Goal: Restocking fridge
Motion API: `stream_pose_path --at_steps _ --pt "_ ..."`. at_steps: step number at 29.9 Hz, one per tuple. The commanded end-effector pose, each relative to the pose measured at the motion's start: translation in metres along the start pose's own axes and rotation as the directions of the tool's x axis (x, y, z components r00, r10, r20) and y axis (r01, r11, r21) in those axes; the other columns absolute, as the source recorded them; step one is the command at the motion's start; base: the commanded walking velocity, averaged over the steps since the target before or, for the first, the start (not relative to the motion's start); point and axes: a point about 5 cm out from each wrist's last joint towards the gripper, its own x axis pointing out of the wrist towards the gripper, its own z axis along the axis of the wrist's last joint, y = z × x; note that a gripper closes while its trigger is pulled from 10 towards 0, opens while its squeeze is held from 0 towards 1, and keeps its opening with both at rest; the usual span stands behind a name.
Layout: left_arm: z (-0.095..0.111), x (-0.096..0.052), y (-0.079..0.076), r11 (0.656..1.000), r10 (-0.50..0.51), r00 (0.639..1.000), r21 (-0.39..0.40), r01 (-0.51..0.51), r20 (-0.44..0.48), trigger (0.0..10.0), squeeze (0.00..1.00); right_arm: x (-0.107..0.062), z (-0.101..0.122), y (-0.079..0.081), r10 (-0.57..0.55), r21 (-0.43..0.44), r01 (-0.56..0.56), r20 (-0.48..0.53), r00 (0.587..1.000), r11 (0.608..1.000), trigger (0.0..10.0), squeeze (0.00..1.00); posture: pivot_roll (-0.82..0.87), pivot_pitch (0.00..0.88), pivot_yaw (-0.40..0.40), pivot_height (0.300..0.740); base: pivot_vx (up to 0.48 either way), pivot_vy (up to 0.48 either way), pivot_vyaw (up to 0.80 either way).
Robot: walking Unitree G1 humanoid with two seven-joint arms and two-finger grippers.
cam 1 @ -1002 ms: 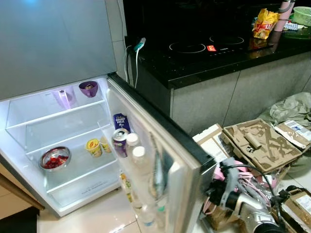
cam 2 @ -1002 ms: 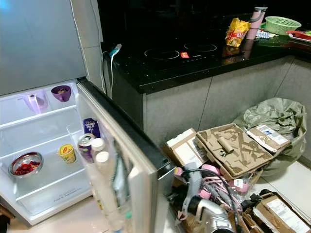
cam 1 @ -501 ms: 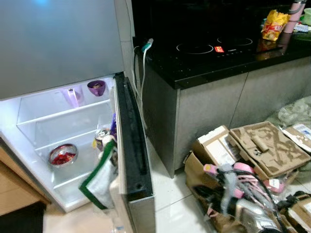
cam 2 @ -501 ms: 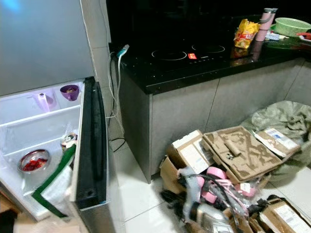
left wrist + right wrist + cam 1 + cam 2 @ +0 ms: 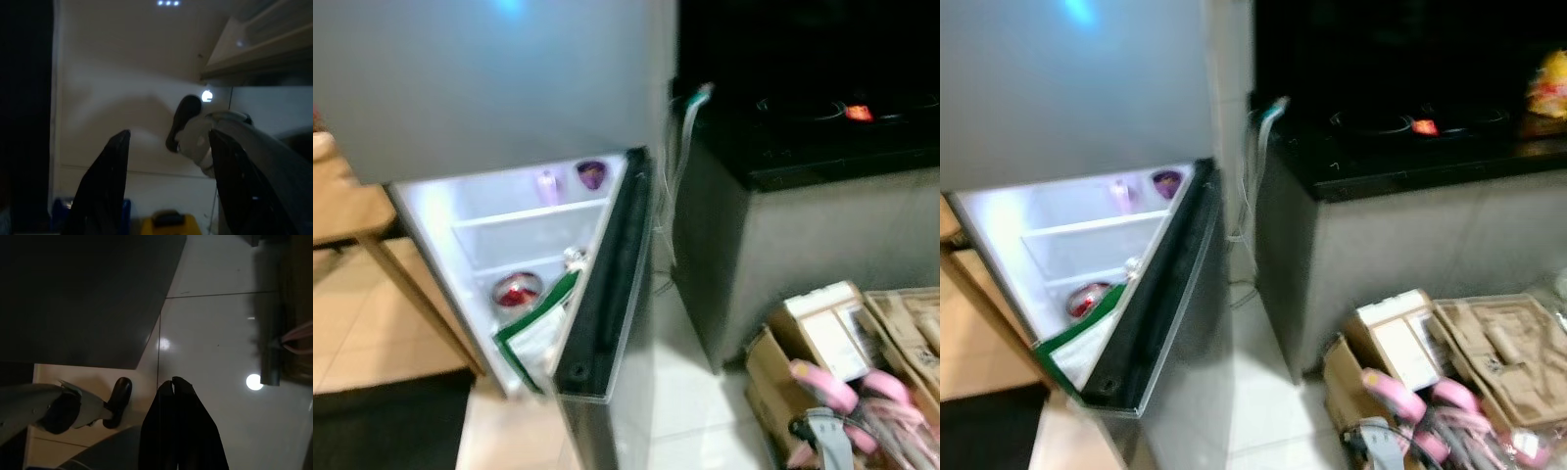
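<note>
Your left gripper (image 5: pixel 168 181) hangs idle with its two black fingers spread wide and nothing between them, pointed at pale floor tile; your right gripper (image 5: pixel 173 431) hangs over the white floor with its fingers pressed together, holding nothing. Take the fridge door (image 5: pixel 607 294) as your landmark: it stands partly swung, edge-on to you, and behind it the lit fridge compartment (image 5: pixel 509 235) holds a steel bowl (image 5: pixel 516 290) of something red on a lower shelf and a purple cup (image 5: pixel 592 173) on the upper one. A green-edged packet (image 5: pixel 536 331) sits against the door's inner side (the blur hides how). Beyond the door stands the dark counter (image 5: pixel 803 147), with cardboard boxes (image 5: pixel 822 338) on the floor below it. The risk, as I judge it: the door could pinch that packet, or tip the door's load.
</note>
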Motion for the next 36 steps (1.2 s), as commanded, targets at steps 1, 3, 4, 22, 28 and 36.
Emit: stream_pose_path --at_steps 1,3,4,22,28,36 --pt "-0.009 -0.002 0.002 1.0 0.003 0.999 0.006 -0.003 -0.036 10.0 0.0 -0.005 -0.015 -0.004 -0.043 0.025 0.044 -0.046 0.998 0.999 10.0 0.0 -0.11 0.01 0.009 0.74 0.0 0.0 0.78" --pt "-0.009 -0.002 0.002 1.0 0.003 0.999 0.009 -0.003 -0.036 10.0 0.0 -0.007 -0.023 -0.006 -0.073 0.039 0.076 -0.072 0.995 0.996 10.0 0.0 -0.11 0.008 0.011 0.74 0.0 0.0 0.78" --pt "-0.009 -0.002 0.002 1.0 0.004 0.999 0.011 -0.003 -0.036 10.0 0.0 -0.008 -0.028 -0.006 -0.089 0.048 0.093 -0.087 0.992 0.994 10.0 0.0 -0.11 0.008 0.011 0.74 0.0 0.0 0.77" --pt "-0.009 -0.003 0.004 1.0 0.008 0.999 0.02 -0.007 -0.04 10.0 0.0 -0.025 -0.075 -0.01 -0.201 0.079 0.226 -0.241 0.95 0.971 10.0 0.0 -0.1 0.0 0.009 0.74 0.0 0.0 0.74" --pt "-0.007 -0.002 0.004 1.0 0.006 0.999 0.018 -0.005 -0.031 10.0 0.0 -0.024 -0.068 -0.014 -0.249 0.11 0.275 -0.203 0.947 0.955 10.0 0.0 -0.11 0.003 0.011 0.74 0.0 0.0 0.0" --pt "-0.004 -0.001 0.002 1.0 0.003 1.0 0.027 -0.002 -0.026 10.0 0.0 -0.025 -0.071 -0.014 -0.268 0.097 0.295 -0.226 0.937 0.951 10.0 0.0 -0.11 0.002 0.011 0.74 0.0 0.0 0.0"
